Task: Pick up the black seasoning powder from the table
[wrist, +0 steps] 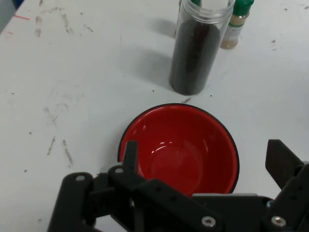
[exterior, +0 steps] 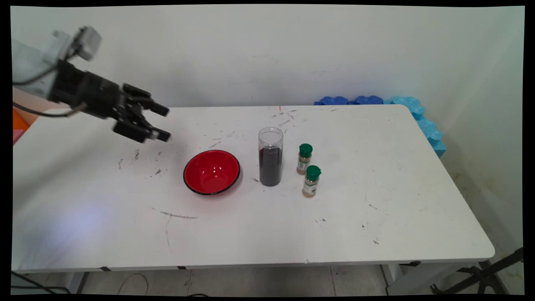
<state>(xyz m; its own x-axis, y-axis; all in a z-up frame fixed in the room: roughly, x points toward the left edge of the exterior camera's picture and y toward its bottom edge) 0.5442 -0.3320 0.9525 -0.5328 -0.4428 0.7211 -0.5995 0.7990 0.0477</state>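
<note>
My gripper (exterior: 164, 123) hangs open above the table's left part, holding nothing, its fingers pointing right toward a red bowl (exterior: 212, 172). The bowl has a black rim and looks empty; in the hand view the red bowl (wrist: 179, 147) lies just beyond the gripper (wrist: 205, 154), between the spread fingers. Right of the bowl stands a tall clear jar (exterior: 271, 156) about two-thirds full of a dark filling, with no lid; it appears in the hand view as the clear jar (wrist: 197, 48).
Two small spice bottles with green caps, one (exterior: 304, 159) behind the other (exterior: 311, 181), stand right of the jar; a spice bottle (wrist: 235, 25) also shows in the hand view. Blue foam pieces (exterior: 422, 119) lie along the table's far right corner. The white table (exterior: 376, 217) is scuffed.
</note>
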